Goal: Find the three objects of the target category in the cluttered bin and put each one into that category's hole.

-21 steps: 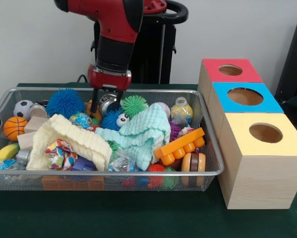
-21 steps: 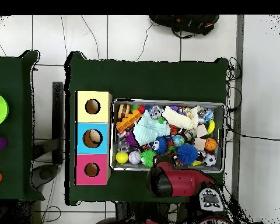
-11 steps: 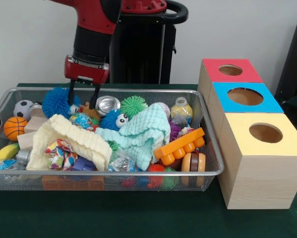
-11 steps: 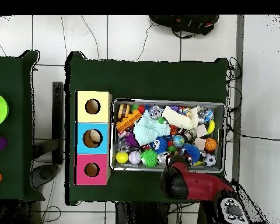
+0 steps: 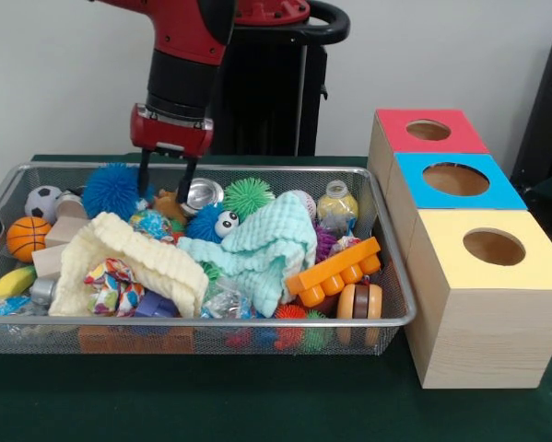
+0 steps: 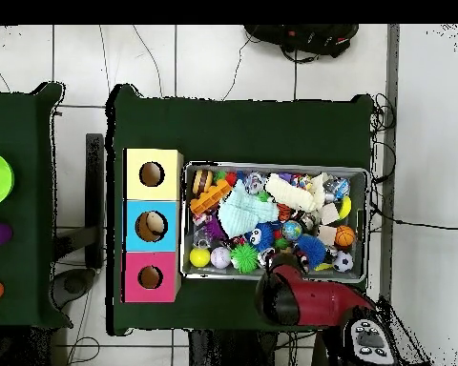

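My gripper (image 5: 165, 191) hangs open over the back of the wire bin (image 5: 391, 276), its fingers (image 5: 144, 180) straddling a small brown toy. It sits between a blue spiky ball (image 5: 112, 189) on the left and a silver can (image 5: 202, 194) on the right, and nothing is held. A green spiky ball (image 5: 249, 195), a teal cloth (image 5: 257, 244), a cream cloth (image 5: 133, 258) and an orange brick (image 5: 335, 269) lie further in. In the overhead view the red arm (image 6: 295, 294) hides the gripper at the bin's (image 6: 276, 170) lower edge.
Three wooden boxes stand beside the bin, with a red-topped hole (image 5: 428, 130), a blue-topped hole (image 5: 456, 179) and a yellow-topped hole (image 5: 494, 247). A basketball (image 5: 26, 237), soccer ball (image 5: 42, 202) and banana (image 5: 13, 281) crowd the bin's left end.
The gripper swung left from above the silver can toward the blue spiky ball, then came back slightly right. It stayed open and picked up nothing.
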Action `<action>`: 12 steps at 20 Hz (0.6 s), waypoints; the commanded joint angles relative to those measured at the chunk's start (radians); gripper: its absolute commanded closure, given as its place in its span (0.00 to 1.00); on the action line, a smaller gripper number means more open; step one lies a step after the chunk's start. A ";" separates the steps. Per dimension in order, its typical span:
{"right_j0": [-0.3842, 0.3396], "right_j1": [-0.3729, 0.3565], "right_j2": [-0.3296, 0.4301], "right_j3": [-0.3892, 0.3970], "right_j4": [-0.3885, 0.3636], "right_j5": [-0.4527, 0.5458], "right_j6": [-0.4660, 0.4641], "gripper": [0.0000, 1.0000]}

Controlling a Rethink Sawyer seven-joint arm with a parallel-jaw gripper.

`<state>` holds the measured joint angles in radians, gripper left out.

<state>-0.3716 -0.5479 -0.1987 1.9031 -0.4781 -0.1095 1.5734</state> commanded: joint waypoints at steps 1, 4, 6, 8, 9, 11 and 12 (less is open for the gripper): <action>0.026 0.034 0.032 0.029 -0.018 0.005 0.130 0.00; 0.040 0.038 0.029 0.033 -0.016 0.016 0.131 0.00; 0.037 0.048 0.040 0.033 -0.020 0.023 0.127 0.00; 0.017 0.060 0.066 0.032 -0.035 0.042 0.110 0.00; 0.006 0.065 0.081 0.031 -0.043 0.055 0.099 0.00; -0.014 0.076 0.103 0.029 -0.055 0.063 0.086 0.00; -0.017 0.078 0.102 0.028 -0.059 0.059 0.084 0.00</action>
<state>-0.3583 -0.5158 -0.1971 1.9032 -0.4931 -0.1111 1.5734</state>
